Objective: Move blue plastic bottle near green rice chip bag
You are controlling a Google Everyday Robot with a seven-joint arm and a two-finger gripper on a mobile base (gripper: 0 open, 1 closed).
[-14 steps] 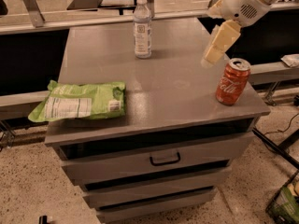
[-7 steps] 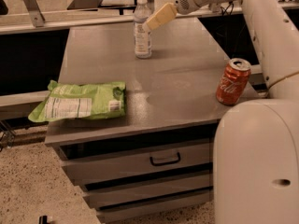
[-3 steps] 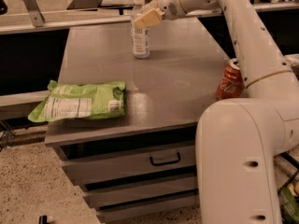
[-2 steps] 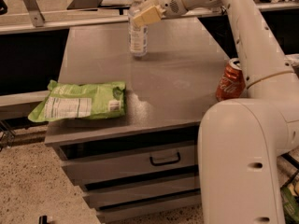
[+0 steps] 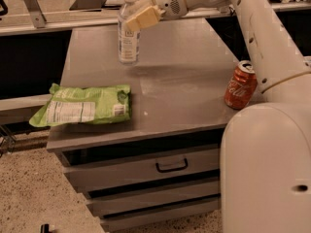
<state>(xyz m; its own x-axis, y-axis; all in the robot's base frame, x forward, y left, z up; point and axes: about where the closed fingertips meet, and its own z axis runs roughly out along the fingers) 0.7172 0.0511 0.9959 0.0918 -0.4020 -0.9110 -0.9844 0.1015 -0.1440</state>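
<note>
Blue plastic bottle [image 5: 128, 33], upright far left on the table [image 5: 184, 81] with the tool [image 5: 142, 16] clenched around its upper part, should travel low and upright toward the green chip bag [image 5: 82, 105] at the near left, landing beside it, not on it.

Red can [image 5: 240, 85]: Coca-Cola logo.

Bottle [image 5: 127, 42]: clear bluish plastic, white cap, upright, toward the back.
Chip bag [image 5: 82, 105]: light green, lying flat, front left, well apart from bottle.
Gripper [image 5: 140, 17]: clamped around bottle's upper part.
</note>
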